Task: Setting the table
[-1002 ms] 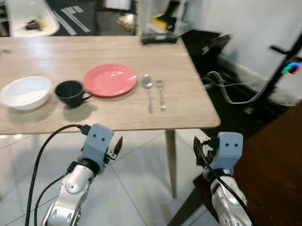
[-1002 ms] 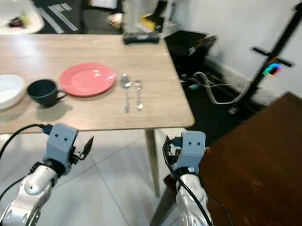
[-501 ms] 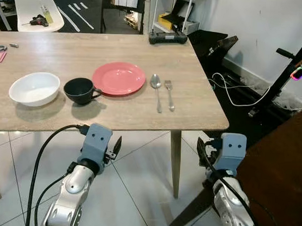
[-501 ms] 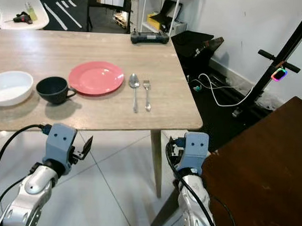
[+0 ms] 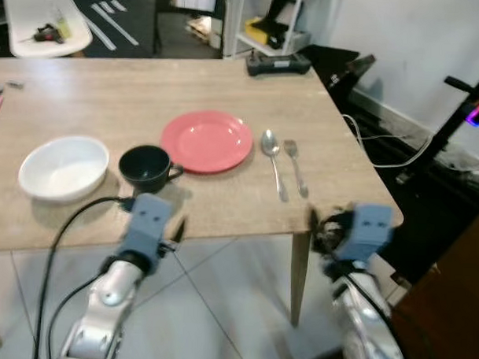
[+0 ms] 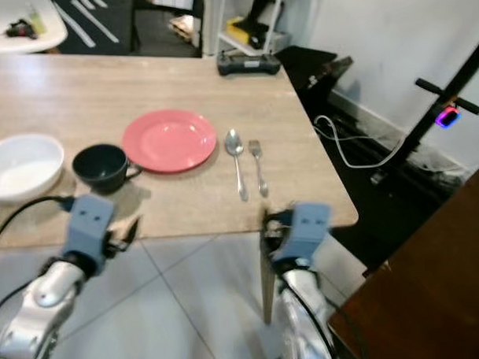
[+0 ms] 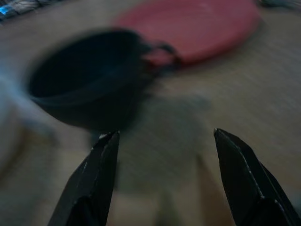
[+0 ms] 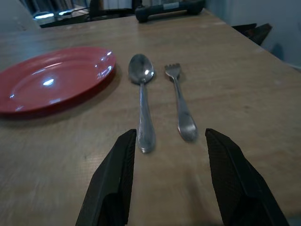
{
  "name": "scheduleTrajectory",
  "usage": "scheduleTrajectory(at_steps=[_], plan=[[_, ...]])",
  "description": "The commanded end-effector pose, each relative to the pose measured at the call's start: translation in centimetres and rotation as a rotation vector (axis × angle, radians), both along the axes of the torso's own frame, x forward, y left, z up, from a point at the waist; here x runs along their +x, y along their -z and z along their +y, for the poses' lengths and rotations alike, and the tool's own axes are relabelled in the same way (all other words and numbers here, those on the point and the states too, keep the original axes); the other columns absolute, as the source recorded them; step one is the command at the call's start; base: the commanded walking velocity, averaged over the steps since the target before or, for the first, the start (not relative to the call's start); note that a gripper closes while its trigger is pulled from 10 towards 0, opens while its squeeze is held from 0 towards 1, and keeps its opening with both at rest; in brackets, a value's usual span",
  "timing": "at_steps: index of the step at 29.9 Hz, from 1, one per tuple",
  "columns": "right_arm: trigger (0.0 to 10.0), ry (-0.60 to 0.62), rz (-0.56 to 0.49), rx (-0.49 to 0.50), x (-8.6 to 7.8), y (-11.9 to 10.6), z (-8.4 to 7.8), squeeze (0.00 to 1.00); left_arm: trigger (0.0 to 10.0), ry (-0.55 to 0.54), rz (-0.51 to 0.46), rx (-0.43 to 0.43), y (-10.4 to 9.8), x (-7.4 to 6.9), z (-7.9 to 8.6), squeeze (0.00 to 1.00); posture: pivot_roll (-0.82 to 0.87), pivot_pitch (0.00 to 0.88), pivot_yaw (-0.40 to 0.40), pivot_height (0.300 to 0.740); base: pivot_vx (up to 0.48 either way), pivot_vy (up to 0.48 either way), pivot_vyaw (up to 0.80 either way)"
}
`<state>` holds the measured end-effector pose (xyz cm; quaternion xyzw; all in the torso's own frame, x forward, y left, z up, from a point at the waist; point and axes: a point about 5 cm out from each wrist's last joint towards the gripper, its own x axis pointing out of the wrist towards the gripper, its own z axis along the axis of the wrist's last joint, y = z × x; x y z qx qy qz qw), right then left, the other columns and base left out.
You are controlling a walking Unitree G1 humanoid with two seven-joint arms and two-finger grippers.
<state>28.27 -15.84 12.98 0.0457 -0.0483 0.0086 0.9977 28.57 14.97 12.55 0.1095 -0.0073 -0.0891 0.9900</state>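
On the table [image 5: 85, 95], the red plate [image 5: 206, 140] sits mid-board and everything lines up around it: dark cup [image 5: 146, 165] just beside the plate on the robot's left, handle turned toward the plate, and the white bowl [image 5: 64, 167] farther out beyond the cup. On the plate's other side lie the spoon [image 5: 272, 159] and then the fork [image 5: 296, 166], side by side, apart from the rim. The left gripper [image 7: 162, 179] hangs at the near table edge facing the cup, fingers spread, holding nothing. The right gripper [image 8: 167, 181] hovers at the near edge facing spoon and fork, fingers spread wide, nothing between them.
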Motion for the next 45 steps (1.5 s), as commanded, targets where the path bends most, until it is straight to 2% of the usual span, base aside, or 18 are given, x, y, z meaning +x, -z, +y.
scheduleTrajectory(at_steps=[1, 14, 20, 21, 23, 25, 28, 30, 32, 34, 35, 38, 39, 41, 42, 45], plan=[[10.0, 0.018, 0.024, 0.002, -0.2, 0.6, -0.4, 0.00, 10.0, 0.014, 0.037, -0.001, 0.7, -0.3, -0.4, 0.00, -0.05, 0.031, 0.058, 0.740, 0.000, 0.000, 0.00], [10.0, 0.022, 0.026, -0.002, -0.2, 0.7, -0.5, 0.00, 10.0, 0.018, 0.038, 0.020, 0.7, -0.1, -0.5, 0.00, -0.06, 0.028, 0.060, 0.740, 0.000, 0.000, 0.00], [10.0, 0.024, 0.028, -0.010, -0.2, 0.7, -0.5, 0.00, 10.0, 0.140, -0.016, 0.127, -0.4, -0.4, -1.1, 0.00, -0.06, 0.028, 0.060, 0.740, 0.000, 0.000, 0.00], [10.0, 0.021, 0.020, -0.027, -0.1, 0.4, -0.6, 0.00, 10.0, 0.192, -0.048, 0.196, -1.3, -0.7, -0.8, 0.00, -0.05, 0.028, 0.060, 0.740, 0.000, 0.000, 0.00], [10.0, 0.019, 0.013, -0.039, -0.1, 0.2, -0.7, 0.00, 10.0, 0.218, -0.067, 0.233, -1.9, -1.0, -0.6, 0.00, -0.05, 0.028, 0.060, 0.740, 0.000, 0.000, 0.00], [10.0, -0.007, -0.028, -0.103, 0.0, -1.1, -0.7, 0.00, 10.0, 0.289, -0.098, 0.348, -3.0, -2.0, 0.1, 0.00, -0.05, 0.029, 0.059, 0.740, 0.000, 0.000, 0.00], [10.0, -0.019, -0.049, -0.127, 0.1, -1.8, -0.8, 0.00, 10.0, 0.327, -0.100, 0.384, -3.5, -2.4, 0.4, 0.00, -0.04, 0.030, 0.057, 0.740, 0.000, 0.000, 0.00], [10.0, -0.062, -0.049, -0.267, 0.6, -3.2, -0.9, 0.00, 10.0, 0.360, -0.061, 0.323, -4.8, -2.7, 1.4, 0.00, -0.04, 0.030, 0.055, 0.740, 0.000, 0.000, 0.00], [10.0, -0.089, 0.023, -0.413, 1.4, -3.6, -1.1, 0.00, 10.0, 0.384, -0.030, 0.254, -5.7, -2.6, 2.1, 0.00, -0.04, 0.030, 0.055, 0.740, 0.000, 0.000, 0.00], [10.0, -0.080, 0.025, -0.364, 2.3, -4.6, -1.4, 0.00, 10.0, 0.362, -0.028, 0.189, -6.1, -2.2, 2.2, 0.00, -0.02, 0.042, 0.047, 0.740, 0.000, 0.000, 0.00], [10.0, -0.073, 0.065, -0.324, 3.2, -4.8, -1.6, 0.00, 10.0, 0.351, -0.029, 0.164, -6.2, -2.0, 2.1, 0.00, -0.02, 0.049, 0.048, 0.740, 0.000, 0.000, 0.00], [10.0, -0.073, 0.143, -0.292, 5.7, -4.8, -1.6, 0.00, 10.0, 0.369, -0.015, 0.156, -5.5, -2.2, 1.0, 0.00, -0.02, 0.069, 0.055, 0.740, 0.000, 0.000, 0.00], [10.0, -0.073, 0.143, -0.292, 5.7, -4.8, -1.6, 0.00, 10.0, 0.369, -0.015, 0.156, -5.5, -2.2, 1.0, 0.00, -0.02, 0.069, 0.055, 0.740, 0.000, 0.000, 0.00], [10.0, -0.057, 0.180, -0.319, 7.2, -4.4, -1.7, 0.00, 10.0, 0.399, 0.000, 0.151, -5.0, -2.9, -0.1, 0.00, 0.00, 0.095, 0.049, 0.740, 0.000, 0.000, 0.00], [10.0, -0.038, 0.211, -0.328, 8.6, -4.5, -2.1, 0.00, 10.0, 0.423, 0.018, 0.145, -4.7, -3.7, -0.9, 0.00, 0.02, 0.113, 0.044, 0.740, 0.000, 0.000, 0.00], [10.0, -0.009, 0.244, -0.317, 9.5, -4.8, -3.0, 0.00, 10.0, 0.424, 0.041, 0.127, -4.6, -4.5, -1.3, 0.00, 0.04, 0.162, 0.026, 0.740, 0.000, 0.000, 0.00]])
